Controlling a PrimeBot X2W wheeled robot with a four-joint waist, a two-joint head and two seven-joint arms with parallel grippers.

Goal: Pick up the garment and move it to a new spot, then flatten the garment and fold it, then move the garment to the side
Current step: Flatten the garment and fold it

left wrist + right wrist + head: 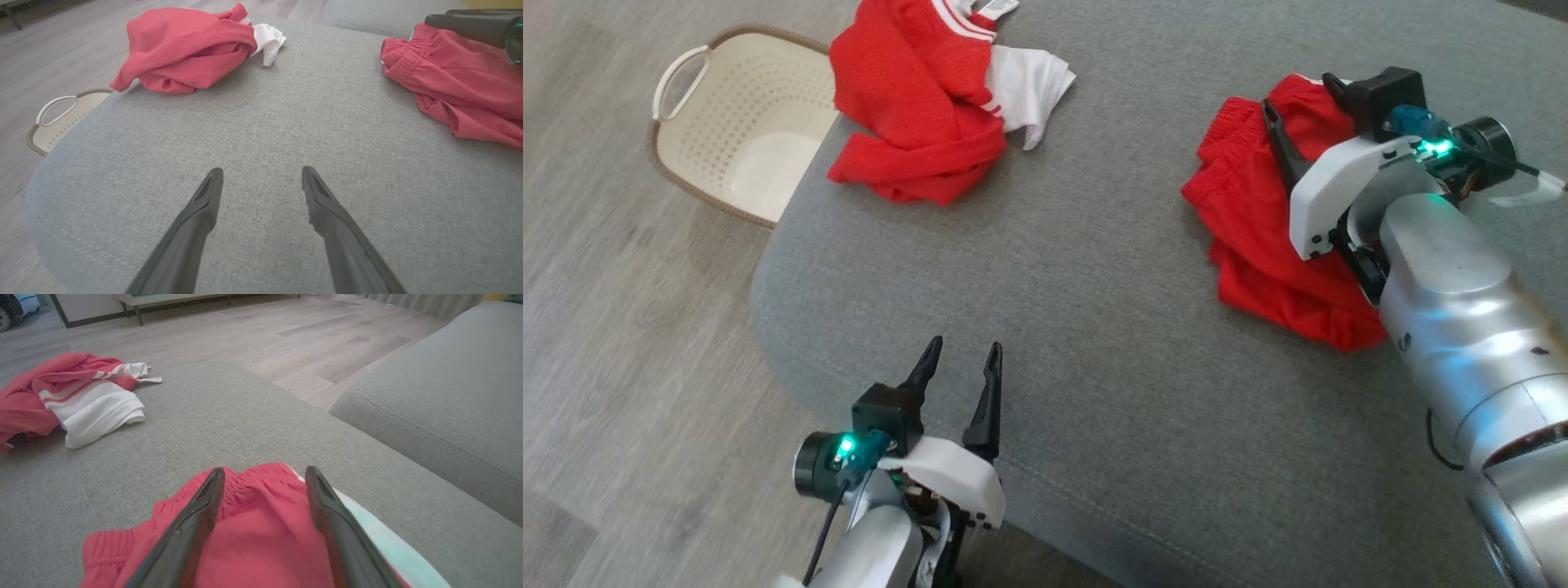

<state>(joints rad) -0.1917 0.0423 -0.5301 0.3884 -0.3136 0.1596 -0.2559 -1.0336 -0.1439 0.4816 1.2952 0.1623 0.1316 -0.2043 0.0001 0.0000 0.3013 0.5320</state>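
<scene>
Right gripper [1299,96] over the shorts [1250,220] — jaws wide.
Likely best to grip the waistband [1230,117], not the bunch; left gripper [965,346], equally wide, sits well apart.

- The sofa cushion [1078,327] is a plain mid-grey weave, with its seam stitched in the same grey.
- The shorts [1250,245] on the sofa cushion are bright red.
- The jersey [907,114] on the sofa cushion is red, with a white part and thin red-and-white stripes.
- The laundry basket [735,106] beside the sofa cushion is cream, dotted with small holes, and has a brown woven rim.
- The floor [613,367] around the sofa cushion is pale grey-brown wood grain.
- The left gripper [965,345] and right gripper [1297,91] have black fingers, white shells and a green light.
</scene>
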